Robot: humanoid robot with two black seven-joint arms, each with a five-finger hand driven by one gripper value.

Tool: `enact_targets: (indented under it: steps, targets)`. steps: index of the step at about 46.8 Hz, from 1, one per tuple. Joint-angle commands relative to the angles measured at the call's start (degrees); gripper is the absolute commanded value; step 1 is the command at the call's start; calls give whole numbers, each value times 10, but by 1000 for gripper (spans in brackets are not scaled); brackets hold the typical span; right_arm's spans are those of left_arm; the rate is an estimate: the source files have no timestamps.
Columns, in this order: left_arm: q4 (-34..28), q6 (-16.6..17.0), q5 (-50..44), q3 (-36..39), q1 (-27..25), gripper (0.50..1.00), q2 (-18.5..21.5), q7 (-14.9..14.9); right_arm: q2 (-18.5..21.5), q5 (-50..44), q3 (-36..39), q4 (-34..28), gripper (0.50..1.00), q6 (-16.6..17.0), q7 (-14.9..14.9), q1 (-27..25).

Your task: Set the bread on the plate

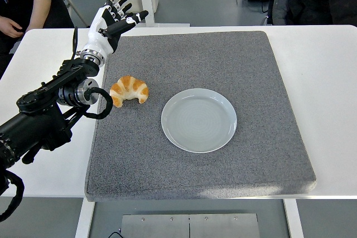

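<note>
One bread (129, 90), a croissant, lies on the grey mat (223, 54) just left of one empty plate (199, 120). One left hand (114, 18), fingers spread and empty, hovers beyond the bread. White surface (329, 76); two seated people cut off at top.

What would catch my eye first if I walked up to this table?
Probably the robot's left hand, white and black, raised with fingers spread over the grey mat's far left corner. Next, the golden croissant lying on the mat's left side, with an empty pale plate just right of it.
</note>
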Motion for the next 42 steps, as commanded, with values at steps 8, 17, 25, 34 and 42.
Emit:
enact_targets:
  steps: [8, 17, 25, 34, 42]
  targets:
    - [0, 0, 1, 2, 2, 972, -6, 0, 0, 0, 1, 0, 1000, -1, 0, 0]
    - [0, -1, 0, 0, 2, 971, -7, 0, 0, 0, 1, 0, 1000, -1, 0, -2]
    - [-2, -2, 0, 1, 3, 972, -8, 0, 0, 0, 1, 0, 1000, -1, 0, -2]
    - [-2, -18, 0, 0, 6, 971, -18, 0, 0, 0, 2, -1, 1000, -1, 0, -2]
    - [-2, -39, -1, -6, 10, 972, -17, -1, 0, 0, 2, -1, 1000, -2, 0, -6]
